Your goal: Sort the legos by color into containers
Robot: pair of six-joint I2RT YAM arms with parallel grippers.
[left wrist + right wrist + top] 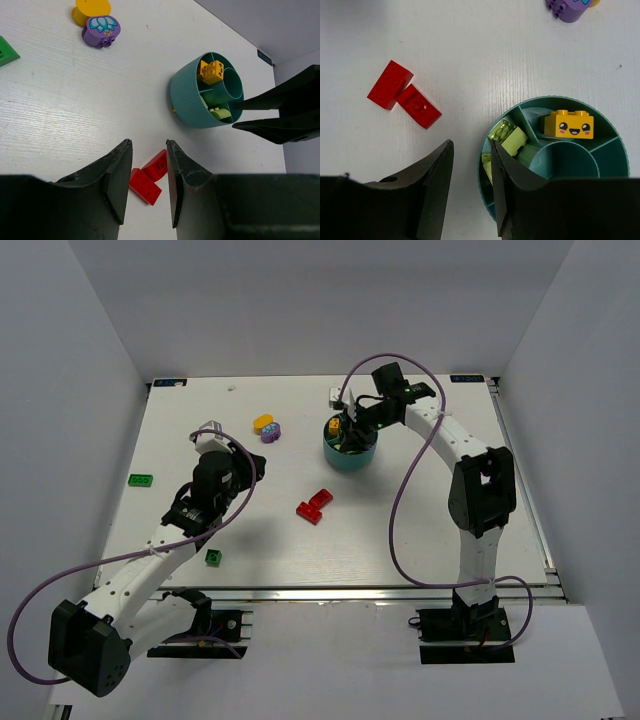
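The round teal dish stands right of centre. It holds a yellow face brick and lime green bricks; both also show in the left wrist view, yellow and lime. My right gripper hovers over the dish, open and empty, with one finger over the near rim. Two red bricks lie touching each other on the table. My left gripper is open and empty, held to their left, and they show between its fingers.
A yellow piece and a purple piece lie left of the dish. A green plate lies at far left and a dark green brick near the front. A small white item sits at the back left.
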